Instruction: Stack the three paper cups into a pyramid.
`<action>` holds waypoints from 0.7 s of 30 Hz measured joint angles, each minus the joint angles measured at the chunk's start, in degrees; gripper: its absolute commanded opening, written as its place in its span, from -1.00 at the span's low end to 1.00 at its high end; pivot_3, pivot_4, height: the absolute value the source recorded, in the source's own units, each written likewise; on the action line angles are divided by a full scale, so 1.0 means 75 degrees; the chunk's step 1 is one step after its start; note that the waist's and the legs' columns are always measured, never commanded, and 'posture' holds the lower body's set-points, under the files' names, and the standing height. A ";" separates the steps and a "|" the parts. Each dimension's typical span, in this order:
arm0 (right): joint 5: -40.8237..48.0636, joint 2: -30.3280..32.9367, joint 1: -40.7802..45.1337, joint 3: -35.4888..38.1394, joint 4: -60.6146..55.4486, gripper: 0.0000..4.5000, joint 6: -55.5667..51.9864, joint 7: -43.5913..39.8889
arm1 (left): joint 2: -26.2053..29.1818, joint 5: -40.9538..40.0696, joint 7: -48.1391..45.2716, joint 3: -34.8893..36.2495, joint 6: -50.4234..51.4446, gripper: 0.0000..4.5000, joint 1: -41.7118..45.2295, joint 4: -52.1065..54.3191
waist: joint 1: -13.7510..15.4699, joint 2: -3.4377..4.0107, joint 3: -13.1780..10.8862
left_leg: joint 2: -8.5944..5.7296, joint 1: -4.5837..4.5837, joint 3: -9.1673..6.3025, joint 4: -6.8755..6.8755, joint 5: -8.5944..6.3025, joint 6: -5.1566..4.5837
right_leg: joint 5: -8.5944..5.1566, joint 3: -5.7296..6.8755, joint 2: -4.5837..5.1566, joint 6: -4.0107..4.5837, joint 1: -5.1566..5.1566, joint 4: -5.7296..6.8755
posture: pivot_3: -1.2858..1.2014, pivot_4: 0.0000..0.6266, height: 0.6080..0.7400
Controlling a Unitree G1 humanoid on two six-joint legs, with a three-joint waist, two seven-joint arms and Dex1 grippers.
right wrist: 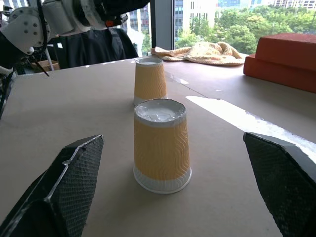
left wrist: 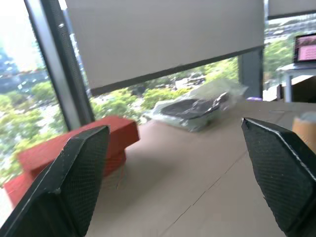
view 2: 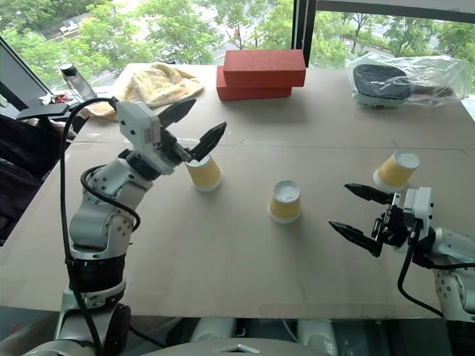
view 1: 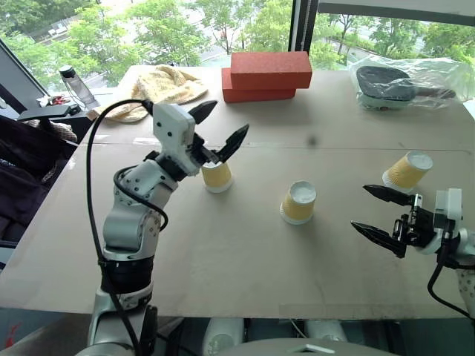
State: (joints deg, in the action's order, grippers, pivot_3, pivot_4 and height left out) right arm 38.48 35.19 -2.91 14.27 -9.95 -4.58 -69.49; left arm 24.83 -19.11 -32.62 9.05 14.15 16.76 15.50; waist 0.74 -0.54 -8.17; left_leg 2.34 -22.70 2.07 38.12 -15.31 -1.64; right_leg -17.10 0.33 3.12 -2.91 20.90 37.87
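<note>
From the head views, no pyramid yet: my left end effector (view 1: 225, 124) hangs spread and empty just above the left cup (view 1: 217, 176), the middle cup (view 1: 298, 202) stands well apart, and the third cup (view 1: 407, 170) stands near my right end effector. My right end effector (view 1: 379, 213), fingers apart, holds nothing (bare board between them). Left wrist view: red bricks (left wrist: 74, 148) close by. Right wrist view: the middle cup sits beyond my fingers; next, I judge, close on it and bring it beside the left one.
</note>
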 measured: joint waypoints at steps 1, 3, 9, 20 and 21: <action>-0.0004 -0.0014 0.0013 -0.0012 0.0002 1.00 0.0014 -0.0023 | -0.0023 0.0038 0.0043 0.0027 -0.0063 0.94 -0.0250 -0.0074 | 0.0002 0.0002 0.0000 | -0.0002 0.0001 0.0004 0.0000 0.0000 0.0000 | 0.0000 -0.0002 0.0004 0.0000 0.0000 0.0000 | 0.03 -0.52 0.85; -0.0026 -0.0039 0.0064 -0.0069 0.0079 1.00 0.0040 -0.0052 | -0.0225 0.0058 0.0108 0.0044 -0.0116 0.94 -0.0754 -0.0367 | 0.0051 -0.0007 -0.0005 | -0.0003 -0.0009 -0.0006 0.0005 0.0000 0.0000 | 0.0000 0.0001 0.0014 0.0000 -0.0001 -0.0001 | 0.03 -0.52 0.85; -0.0038 -0.0097 0.0155 -0.0141 0.0121 1.00 0.0102 -0.0084 | -0.0231 0.0691 0.0078 -0.0357 -0.0921 0.94 -0.0731 -0.1336 | 0.0075 -0.0015 -0.0010 | -0.0010 -0.0005 -0.0019 0.0012 0.0000 0.0000 | 0.0001 0.0017 0.0017 0.0002 -0.0016 0.0004 | 0.03 -0.52 0.85; -0.0040 -0.0204 0.0038 -0.0140 0.0118 1.00 0.0159 -0.0053 | -0.0646 0.0855 0.0156 -0.0601 -0.1545 0.17 -0.0186 -0.2382 | 0.0007 -0.0015 -0.0010 | -0.0005 -0.0006 -0.0020 0.0009 -0.0001 -0.0001 | 0.0001 0.0019 0.0017 0.0001 -0.0014 0.0003 | 0.03 -0.52 0.85; -0.0040 -0.0215 0.0015 -0.0139 0.0115 1.00 0.0160 -0.0039 | -0.0649 0.0841 0.0132 -0.0602 -0.1557 0.07 -0.0187 -0.2386 | 0.0007 -0.0015 -0.0010 | -0.0004 -0.0006 -0.0020 0.0009 -0.0001 -0.0001 | 0.0001 0.0018 0.0017 0.0001 -0.0014 0.0003 | 0.03 -0.52 0.85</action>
State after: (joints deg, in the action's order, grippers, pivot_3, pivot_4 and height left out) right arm 38.18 33.57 -2.80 13.22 -9.10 -3.38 -69.79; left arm 19.96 -12.81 -31.63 4.53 2.47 15.35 -2.40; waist 0.79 -0.65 -8.25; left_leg 2.31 -22.74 1.92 38.19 -15.31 -1.65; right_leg -17.10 0.46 3.24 -2.91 20.79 37.90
